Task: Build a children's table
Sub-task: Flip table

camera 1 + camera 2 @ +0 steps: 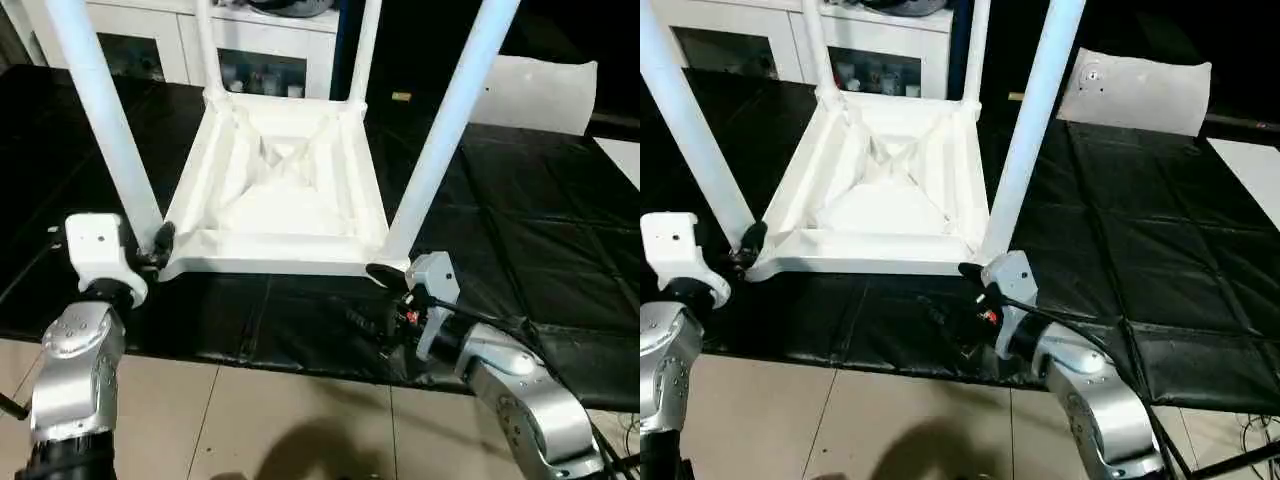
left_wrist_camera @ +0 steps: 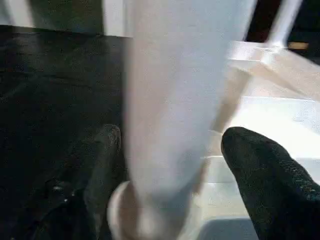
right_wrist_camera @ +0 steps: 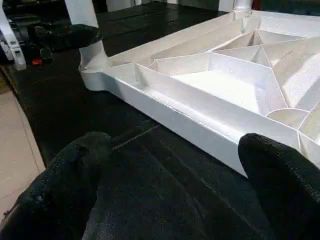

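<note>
The children's table lies upside down on the black mat, its ribbed white tabletop (image 1: 270, 265) facing up. Four white legs stand in its corner sockets: near-left leg (image 1: 100, 110), near-right leg (image 1: 450, 120) and the two far legs (image 1: 205, 40) (image 1: 365, 50). My left gripper (image 1: 155, 250) is open at the base of the near-left leg (image 2: 170, 100), one finger on each side of it. Just in front of the near-right corner, my right gripper (image 1: 390, 285) is open, with nothing between its fingers (image 3: 75, 175).
The black padded mat (image 1: 520, 200) covers the worktable, whose front edge runs just behind my forearms, with beige tiled floor (image 1: 260, 420) below. A white cabinet with glass doors (image 1: 250, 40) stands behind. A flat white sheet with a small hole (image 1: 1140, 90) lies back right.
</note>
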You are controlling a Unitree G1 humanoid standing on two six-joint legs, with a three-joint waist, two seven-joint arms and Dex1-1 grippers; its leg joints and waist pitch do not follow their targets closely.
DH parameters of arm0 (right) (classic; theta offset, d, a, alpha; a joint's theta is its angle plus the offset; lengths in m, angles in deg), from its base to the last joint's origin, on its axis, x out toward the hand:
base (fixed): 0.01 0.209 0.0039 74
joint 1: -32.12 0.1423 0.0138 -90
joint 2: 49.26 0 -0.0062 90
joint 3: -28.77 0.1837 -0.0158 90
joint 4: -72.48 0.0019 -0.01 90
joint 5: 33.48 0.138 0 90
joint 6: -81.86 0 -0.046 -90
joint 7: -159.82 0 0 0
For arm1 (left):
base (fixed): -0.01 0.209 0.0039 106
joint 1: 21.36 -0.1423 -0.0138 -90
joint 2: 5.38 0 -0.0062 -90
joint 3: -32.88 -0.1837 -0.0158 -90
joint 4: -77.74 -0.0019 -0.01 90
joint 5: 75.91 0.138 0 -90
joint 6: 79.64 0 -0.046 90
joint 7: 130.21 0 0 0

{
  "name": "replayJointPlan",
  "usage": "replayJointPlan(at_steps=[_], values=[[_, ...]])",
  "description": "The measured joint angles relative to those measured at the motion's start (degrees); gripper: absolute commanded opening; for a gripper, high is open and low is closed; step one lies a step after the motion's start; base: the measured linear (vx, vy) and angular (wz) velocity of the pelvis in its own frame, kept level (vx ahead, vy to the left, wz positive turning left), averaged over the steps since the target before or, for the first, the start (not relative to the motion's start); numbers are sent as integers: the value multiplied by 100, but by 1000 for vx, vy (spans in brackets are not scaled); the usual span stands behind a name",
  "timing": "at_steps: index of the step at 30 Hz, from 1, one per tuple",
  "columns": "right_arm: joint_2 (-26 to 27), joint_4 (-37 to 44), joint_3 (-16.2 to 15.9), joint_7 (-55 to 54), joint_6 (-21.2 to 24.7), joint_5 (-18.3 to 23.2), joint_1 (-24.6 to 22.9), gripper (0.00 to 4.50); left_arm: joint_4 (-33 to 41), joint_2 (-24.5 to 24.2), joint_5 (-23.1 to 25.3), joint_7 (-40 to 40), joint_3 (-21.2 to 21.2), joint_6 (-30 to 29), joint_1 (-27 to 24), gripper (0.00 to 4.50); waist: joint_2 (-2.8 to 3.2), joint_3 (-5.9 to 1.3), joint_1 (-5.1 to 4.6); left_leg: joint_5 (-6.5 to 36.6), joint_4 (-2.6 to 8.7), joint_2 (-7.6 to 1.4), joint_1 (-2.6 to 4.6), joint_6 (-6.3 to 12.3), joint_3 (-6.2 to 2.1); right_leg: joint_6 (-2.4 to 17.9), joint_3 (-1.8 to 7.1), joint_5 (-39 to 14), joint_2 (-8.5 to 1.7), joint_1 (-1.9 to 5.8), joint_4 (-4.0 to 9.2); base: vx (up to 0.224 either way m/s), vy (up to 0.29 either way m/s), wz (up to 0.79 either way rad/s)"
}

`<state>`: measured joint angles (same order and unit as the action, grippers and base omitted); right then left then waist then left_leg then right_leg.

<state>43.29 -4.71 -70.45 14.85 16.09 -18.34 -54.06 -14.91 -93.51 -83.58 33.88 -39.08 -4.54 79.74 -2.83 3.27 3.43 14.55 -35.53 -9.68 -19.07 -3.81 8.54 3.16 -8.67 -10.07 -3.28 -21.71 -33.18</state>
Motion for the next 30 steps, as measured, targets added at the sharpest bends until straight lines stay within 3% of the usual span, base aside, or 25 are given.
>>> replayJointPlan(at_steps=[3,6,9,11,15,17,30], values=[[95,0,-5,-104,-14,-9,2,450,-12,9,-55,-3,-30,2,0,327,2,1,5,0,0,-1,0,-1,1,2,-1,1,0,0,-1,0,0,0],[189,0,-32,-166,-75,-11,27,450,-12,40,-69,15,-42,12,3,284,4,1,13,-1,0,-1,0,-1,1,2,0,1,0,0,0,0,0,0],[166,-76,-163,-146,-203,-126,133,450,-15,65,-40,139,-42,13,11,287,5,0,14,-1,0,-1,0,-1,2,3,0,2,-1,2,0,0,0,0],[167,-202,-272,-85,-254,-173,222,450,-14,118,-40,184,-48,28,19,248,3,-1,17,-1,0,-1,1,-1,2,3,0,2,-1,3,0,0,0,0],[169,-271,-351,71,-335,-176,336,450,-44,105,-14,203,-89,48,29,238,7,0,40,-1,0,-1,1,-1,3,3,0,2,-1,3,0,0,0,0],[163,-281,-450,193,-378,-173,416,450,-135,102,17,238,-102,96,76,211,7,0,43,-2,0,-1,2,-3,3,4,-1,3,-1,4,-1,0,0,0],[163,-450,-548,308,-480,-174,515,450,-538,-12,47,201,-215,166,342,200,26,0,156,-18,0,-10,14,-19,2,9,-9,11,-1,21,-2,0,0,0]])
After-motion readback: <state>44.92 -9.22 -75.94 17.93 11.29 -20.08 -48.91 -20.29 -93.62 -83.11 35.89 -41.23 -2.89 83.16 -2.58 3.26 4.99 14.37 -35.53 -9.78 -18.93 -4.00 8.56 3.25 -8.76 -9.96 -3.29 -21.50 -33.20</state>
